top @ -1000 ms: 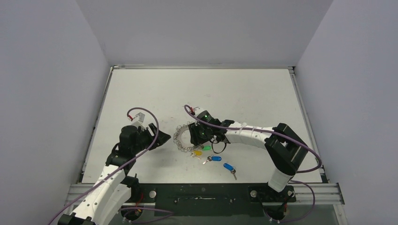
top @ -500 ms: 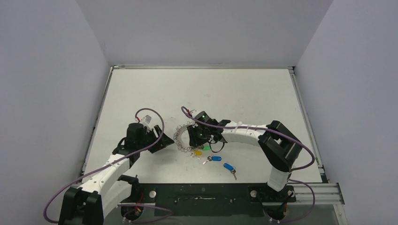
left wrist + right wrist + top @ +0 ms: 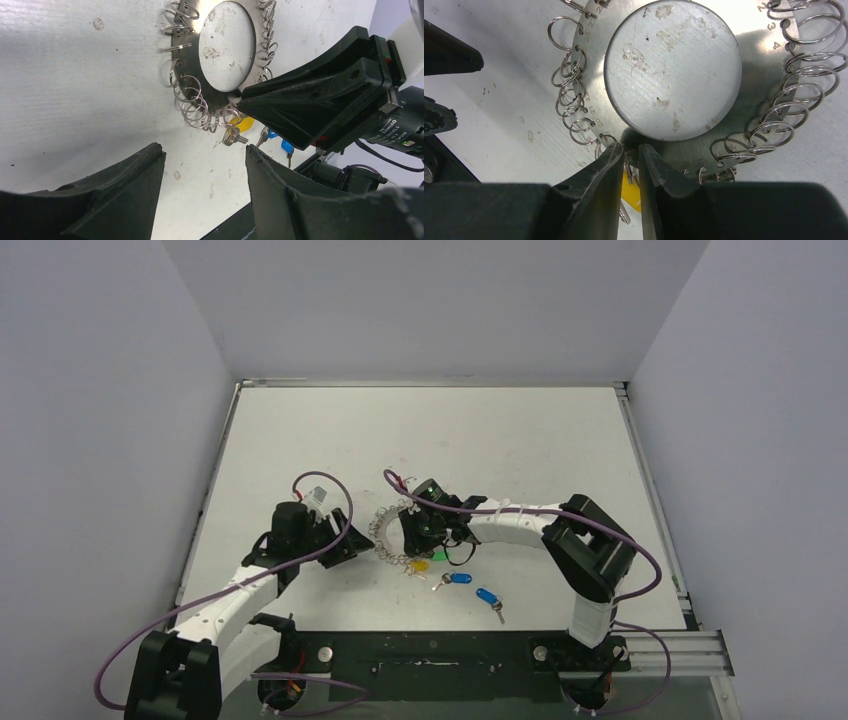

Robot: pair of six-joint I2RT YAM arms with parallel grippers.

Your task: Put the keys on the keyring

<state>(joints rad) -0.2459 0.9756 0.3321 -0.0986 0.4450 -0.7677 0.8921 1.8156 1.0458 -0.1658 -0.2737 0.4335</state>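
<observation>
Tabletop (image 3: 500, 430), keyring (image 3: 754, 130) rim between right jaws

A white table inside a plain grey box.
The table (image 3: 450, 430) is flat and white, with small dirty marks (image 3: 98, 23) up close. A pale grey back wall (image 3: 430, 300) and two side walls (image 3: 90, 440) stand round it. A silver metal rail (image 3: 680, 645) runs along the near edge. The light looks soft, maybe from above.
</observation>
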